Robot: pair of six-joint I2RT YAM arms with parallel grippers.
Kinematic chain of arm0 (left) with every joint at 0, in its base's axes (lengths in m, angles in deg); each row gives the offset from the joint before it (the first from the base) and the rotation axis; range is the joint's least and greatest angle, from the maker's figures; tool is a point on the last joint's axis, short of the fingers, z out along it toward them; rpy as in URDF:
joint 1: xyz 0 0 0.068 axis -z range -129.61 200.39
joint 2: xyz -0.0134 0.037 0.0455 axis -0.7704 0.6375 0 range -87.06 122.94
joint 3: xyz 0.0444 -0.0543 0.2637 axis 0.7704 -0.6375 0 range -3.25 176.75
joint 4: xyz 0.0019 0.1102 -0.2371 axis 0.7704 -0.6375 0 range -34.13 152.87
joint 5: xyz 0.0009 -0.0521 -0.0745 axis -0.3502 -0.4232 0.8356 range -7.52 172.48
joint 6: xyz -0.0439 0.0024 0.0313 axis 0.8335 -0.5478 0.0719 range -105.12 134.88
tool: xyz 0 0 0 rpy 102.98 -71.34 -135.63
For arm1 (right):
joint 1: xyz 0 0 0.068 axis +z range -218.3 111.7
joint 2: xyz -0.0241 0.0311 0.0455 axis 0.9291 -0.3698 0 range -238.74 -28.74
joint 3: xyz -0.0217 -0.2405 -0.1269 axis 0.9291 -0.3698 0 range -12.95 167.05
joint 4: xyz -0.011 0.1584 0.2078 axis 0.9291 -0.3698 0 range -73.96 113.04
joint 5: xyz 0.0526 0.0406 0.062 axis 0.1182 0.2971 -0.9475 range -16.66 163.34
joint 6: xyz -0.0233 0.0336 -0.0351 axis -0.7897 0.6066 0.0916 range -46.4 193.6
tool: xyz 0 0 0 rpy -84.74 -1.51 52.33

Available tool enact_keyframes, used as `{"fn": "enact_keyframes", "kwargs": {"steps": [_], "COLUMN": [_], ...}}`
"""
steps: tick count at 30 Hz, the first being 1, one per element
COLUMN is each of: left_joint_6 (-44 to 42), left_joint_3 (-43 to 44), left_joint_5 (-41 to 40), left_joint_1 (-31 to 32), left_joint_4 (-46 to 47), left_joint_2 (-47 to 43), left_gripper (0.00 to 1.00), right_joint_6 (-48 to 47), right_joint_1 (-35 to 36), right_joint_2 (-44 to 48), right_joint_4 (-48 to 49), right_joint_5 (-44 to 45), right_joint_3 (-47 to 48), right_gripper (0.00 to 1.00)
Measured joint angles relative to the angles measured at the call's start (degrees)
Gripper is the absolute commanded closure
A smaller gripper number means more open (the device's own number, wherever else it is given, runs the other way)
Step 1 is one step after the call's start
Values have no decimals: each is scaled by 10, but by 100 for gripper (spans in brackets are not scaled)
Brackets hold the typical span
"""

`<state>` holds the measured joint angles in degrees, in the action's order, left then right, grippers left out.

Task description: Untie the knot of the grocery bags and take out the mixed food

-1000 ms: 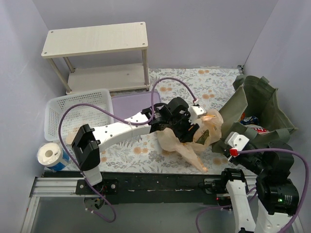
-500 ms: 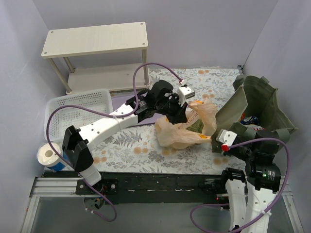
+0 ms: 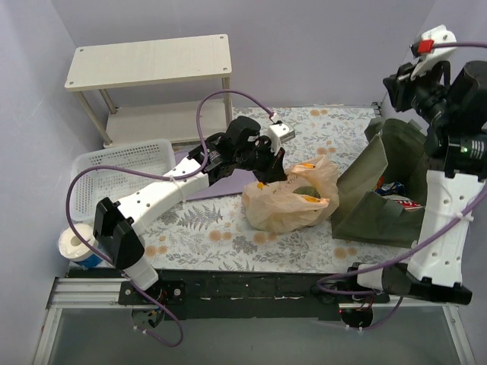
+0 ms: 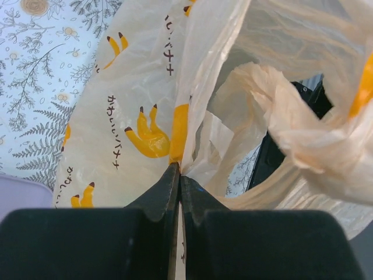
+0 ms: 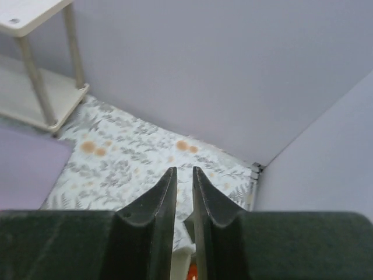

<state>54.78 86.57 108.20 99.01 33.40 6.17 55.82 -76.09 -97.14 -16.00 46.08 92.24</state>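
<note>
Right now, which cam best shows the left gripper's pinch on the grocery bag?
Left wrist: the left gripper is shut on a fold of the grocery bag, seen close up. Top external shows the gripper at the bag's edge, contact hidden. Right wrist shows neither.

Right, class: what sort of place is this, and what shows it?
Probably a robot test booth: plain walls box in a small table, two robot arms stand on a rail at its edge, with a shelf and basket as props.
</note>
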Motion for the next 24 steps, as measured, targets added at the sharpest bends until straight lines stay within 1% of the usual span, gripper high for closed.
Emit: {"fn": "enact_keyframes", "kwargs": {"steps": [1, 2, 3, 5, 6, 8, 9, 10, 13, 15, 17, 19, 21, 24], "left_joint_6": [3, 6, 9, 15, 18, 26, 28, 31, 37, 41, 43, 45, 45, 45], "left_joint_3": [0, 0, 0, 0, 0, 0, 0, 0, -1, -3, -5, -5, -5, -3], "left_joint_5": [2, 3, 3, 6, 9, 26, 36, 45, 65, 71, 75, 79, 83, 93], "left_joint_1": [-3, -6, -9, -15, -19, -27, -32, -37, -47, -51, -51, -53, -54, -60], "left_joint_4": [0, 1, 2, 7, 9, 13, 13, 13, 13, 12, 12, 13, 13, 12], "left_joint_2": [1, 1, 2, 2, 2, 3, 4, 6, 13, 15, 16, 16, 17, 27], "left_gripper": [100, 100, 100, 100, 100, 100, 100, 100, 100, 100, 100, 100, 100, 100], "right_joint_6": [15, 26, 30, 28, 20, -1, -10, -21, -45, -52, -59, -64, -67, -69], "right_joint_1": [3, 6, 18, 71, 129, 239, 282, 305, 315, 318, 335, 364, 388, 402], "right_joint_2": [-33, -54, -61, -41, -17, 30, 50, 66, 72, 50, 12, -3, 8, 68], "right_joint_4": [5, 14, 19, 35, 34, 21, 9, 1, 1, 1, 13, 21, 10, -7], "right_joint_5": [26, 41, 54, 79, 107, 127, 138, 155, 244, 280, 302, 308, 294, 254], "right_joint_3": [42, 61, 58, -6, -58, -151, -187, -213, -252, -238, -212, -205, -209, -247], "right_gripper": [71, 72, 73, 76, 78, 76, 74, 74, 74, 74, 80, 88, 90, 91]}}
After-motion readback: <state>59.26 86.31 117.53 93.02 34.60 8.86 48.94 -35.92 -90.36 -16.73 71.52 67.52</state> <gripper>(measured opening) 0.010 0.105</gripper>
